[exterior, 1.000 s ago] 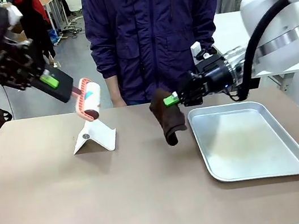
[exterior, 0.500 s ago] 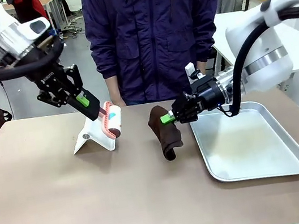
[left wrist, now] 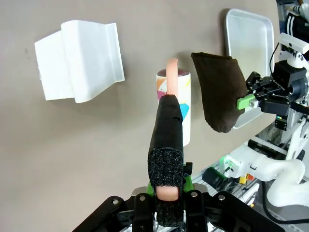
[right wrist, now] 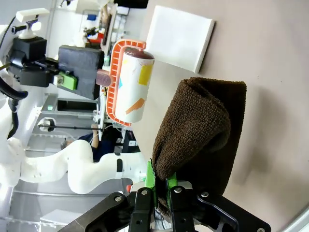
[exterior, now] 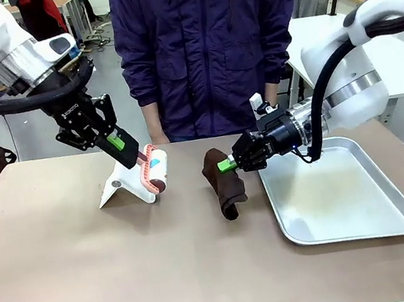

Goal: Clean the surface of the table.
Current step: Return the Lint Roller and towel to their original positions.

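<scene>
brownish-taupe table (exterior: 93, 285) is filling the foreground in the front view, with a person in a dark purple jacket (exterior: 207, 41) standing at the far edge.

left gripper (exterior: 126, 154) is coming in from upper left, angled down, jaws pinched tight on the handle of a lint roller (exterior: 154, 170). roller has a salmon-orange frame and a white drum with coloured patches; it is hanging just beside a white folded stand (exterior: 126, 185) that is sitting on the table. can't tell from the front view whether the drum is touching the tabletop. in the left wrist view the roller handle is running straight out between the fingers, black foam wrap around it, drum end pointing away from the camera.

right gripper (exterior: 227, 164) is reaching in from the right, jaws clamped together on the top edge of a dark brown cloth (exterior: 224, 186). cloth is hanging down from the pads, lower end above the table surface just left of a silver metal tray (exterior: 333, 195). tray is lying flat on the right half of the table. right wrist view is showing the cloth bunched over the green pads, with the roller and the white stand beyond it.

cloth and roller are near each other, not touching.
</scene>
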